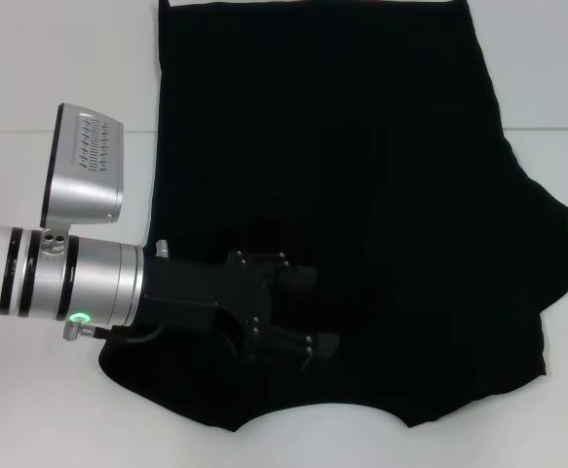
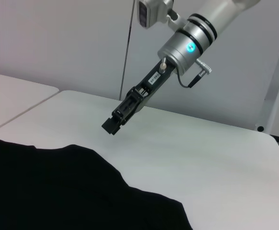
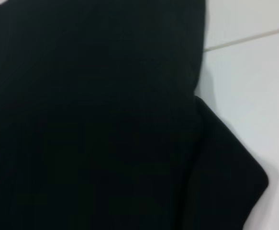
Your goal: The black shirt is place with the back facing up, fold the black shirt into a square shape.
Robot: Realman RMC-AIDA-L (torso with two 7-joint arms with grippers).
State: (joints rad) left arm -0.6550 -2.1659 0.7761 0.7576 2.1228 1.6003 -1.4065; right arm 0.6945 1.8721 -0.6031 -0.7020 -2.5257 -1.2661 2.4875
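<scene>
Black shirt (image 1: pixel 342 175) lies flat on the worktop (image 1: pixel 59 68), left hand (image 1: pixel 313 310) released above it, ready to fold.

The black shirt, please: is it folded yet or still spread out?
Partly folded: the black shirt has its left side turned in to a straight edge, while the right sleeve remains spread.

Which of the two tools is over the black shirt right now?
The left tool, above the black shirt near the robot's side. The right tool is off the cloth, above the bare table.
</scene>
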